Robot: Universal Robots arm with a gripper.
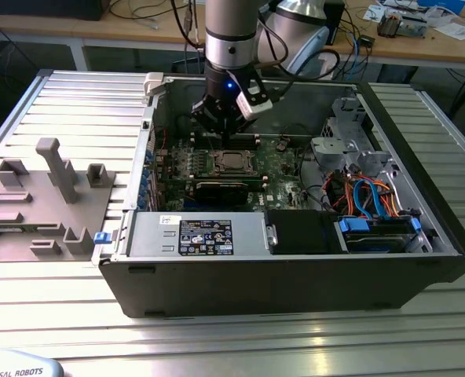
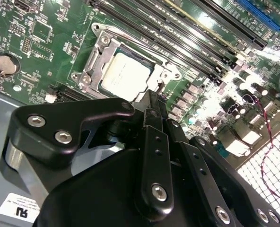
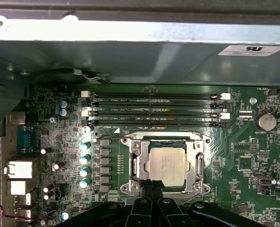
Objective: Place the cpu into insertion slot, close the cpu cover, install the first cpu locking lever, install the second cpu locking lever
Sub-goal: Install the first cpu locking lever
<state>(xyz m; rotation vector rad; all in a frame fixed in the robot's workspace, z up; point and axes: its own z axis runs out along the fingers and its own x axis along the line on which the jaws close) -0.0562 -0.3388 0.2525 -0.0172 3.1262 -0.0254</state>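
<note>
- Inside the open computer case (image 1: pixel 421 236), sitting on the ribbed metal worktop (image 1: pixel 217 345), the green motherboard (image 3: pixel 244 156) is lying flat, and the arm is reaching straight down over it.
- Just beside the socket's edge, the gripper (image 3: pixel 153 187) is hovering with its dark fingers (image 2: pixel 152 111) pressed together and holding nothing, so it is looking clenched and empty.
- Judging from this, the work is sitting at the cover and lever stage; doing it well is likely meaning a slow, straight push with the fingertips kept off the chip's top and clear of the memory slots (image 3: pixel 154 111) nearby.
- Around the chip, the cpu cover (image 3: pixel 164 138) is lying as a thin silver frame with a square window, apparently down over the insertion slot (image 3: pixel 136 163); I cannot tell whether any lever is latched.
- Seated within that window, the cpu (image 3: pixel 166 165) is showing a dull silver square top, level and centred, in both wrist views.
</note>
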